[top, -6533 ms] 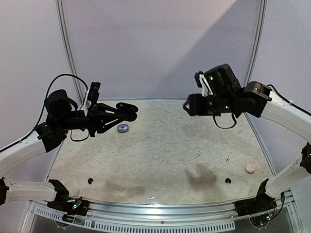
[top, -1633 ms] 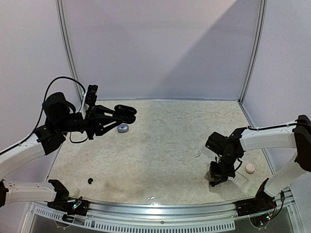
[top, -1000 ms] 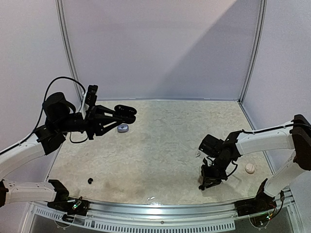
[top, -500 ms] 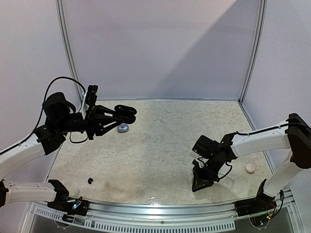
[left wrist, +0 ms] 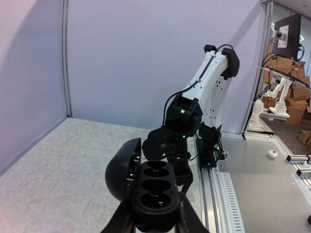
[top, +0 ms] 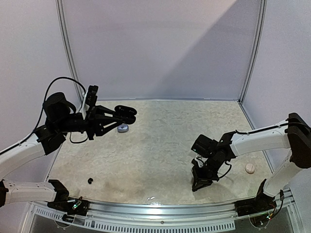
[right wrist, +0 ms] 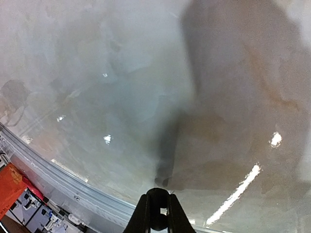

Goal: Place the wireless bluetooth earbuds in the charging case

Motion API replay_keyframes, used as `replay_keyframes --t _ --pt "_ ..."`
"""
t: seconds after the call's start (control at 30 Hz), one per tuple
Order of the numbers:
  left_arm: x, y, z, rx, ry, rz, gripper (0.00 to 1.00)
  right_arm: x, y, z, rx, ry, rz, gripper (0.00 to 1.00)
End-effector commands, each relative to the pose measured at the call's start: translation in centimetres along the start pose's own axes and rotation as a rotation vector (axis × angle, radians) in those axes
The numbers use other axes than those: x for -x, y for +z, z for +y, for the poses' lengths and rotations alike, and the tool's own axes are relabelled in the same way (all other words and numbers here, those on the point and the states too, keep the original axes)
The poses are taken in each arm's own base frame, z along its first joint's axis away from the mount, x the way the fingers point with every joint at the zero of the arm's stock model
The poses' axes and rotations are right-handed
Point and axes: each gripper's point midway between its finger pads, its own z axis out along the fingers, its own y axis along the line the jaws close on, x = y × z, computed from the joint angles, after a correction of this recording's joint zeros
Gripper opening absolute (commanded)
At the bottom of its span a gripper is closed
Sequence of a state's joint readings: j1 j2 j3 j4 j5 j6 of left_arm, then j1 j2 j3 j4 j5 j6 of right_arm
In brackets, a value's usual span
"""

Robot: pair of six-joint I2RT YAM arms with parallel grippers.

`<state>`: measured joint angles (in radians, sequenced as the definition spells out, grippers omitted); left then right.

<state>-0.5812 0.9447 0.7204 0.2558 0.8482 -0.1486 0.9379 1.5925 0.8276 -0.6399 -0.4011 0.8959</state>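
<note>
My left gripper (top: 115,115) is raised over the back left of the table, shut on the open black charging case (top: 125,111). In the left wrist view the case (left wrist: 151,187) shows its empty wells, its lid tipped up to the left, and the gripper (left wrist: 153,221) clamps its lower end. My right gripper (top: 197,186) hangs low over the table near the front edge. In the right wrist view this gripper (right wrist: 158,203) is shut on a small black earbud (right wrist: 157,194) at its fingertips, just above the table. Another black earbud (top: 90,181) lies at the front left.
A small grey-blue case (top: 123,128) sits on the table under the left gripper. A pale round piece (top: 250,168) lies near the right wall. The metal front rail (top: 160,206) runs close below the right gripper.
My right arm has slid left along the front of the table, and its jaws have narrowed onto the black earbud. The left arm and the case have stayed still.
</note>
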Motion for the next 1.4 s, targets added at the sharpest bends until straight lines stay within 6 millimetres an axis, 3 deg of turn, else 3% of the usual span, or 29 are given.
replay_keyframes --t 0.0,0.07,0.17,0.3,0.47,0.57,0.63,0.77,0.9,1.13,1.37 --pt "-0.2 0.0 0.2 0.002 -0.001 0.01 0.0 1.6 -3.2 1.9 -0.007 -0.101 -0.117 0.01" --pt "0.1 0.0 0.2 0.002 0.002 0.0 0.0 3.0 -5.9 3.8 0.006 -0.183 -0.214 0.0" --pt "0.7 0.0 0.1 -0.006 0.014 -0.031 0.0 4.9 -11.7 7.9 0.069 -0.304 -0.399 0.0" --pt "2.1 0.0 -0.3 -0.028 0.053 -0.096 0.0 6.0 -21.2 15.1 0.196 -0.543 -0.684 0.0" --pt "3.2 -0.2 -1.6 -0.091 0.154 -0.156 0.0 2.7 -28.8 24.1 0.388 -0.907 -0.933 0.0" --pt "3.5 -0.2 -2.2 -0.123 0.228 -0.166 0.0 -0.3 -31.7 28.5 0.521 -1.121 -1.043 0.0" --pt "3.7 -0.2 -2.5 -0.145 0.263 -0.167 0.0 -2.0 -33.2 30.4 0.579 -1.218 -1.101 0.0" --pt "4.2 -0.1 -2.7 -0.161 0.267 -0.178 0.0 -4.2 -33.8 33.0 0.627 -1.366 -1.131 0.0" --pt "4.5 -0.2 -2.9 -0.168 0.236 -0.189 0.0 -5.1 -33.2 34.6 0.653 -1.463 -1.132 0.0" --pt "4.8 -0.4 -3.9 -0.209 0.366 -0.202 0.0 -6.2 -32.4 35.3 0.652 -1.576 -1.147 0.0" --pt "4.6 -0.3 -4.2 -0.234 0.399 -0.194 0.0 -5.9 -31.0 35.3 0.592 -1.625 -1.129 0.0"
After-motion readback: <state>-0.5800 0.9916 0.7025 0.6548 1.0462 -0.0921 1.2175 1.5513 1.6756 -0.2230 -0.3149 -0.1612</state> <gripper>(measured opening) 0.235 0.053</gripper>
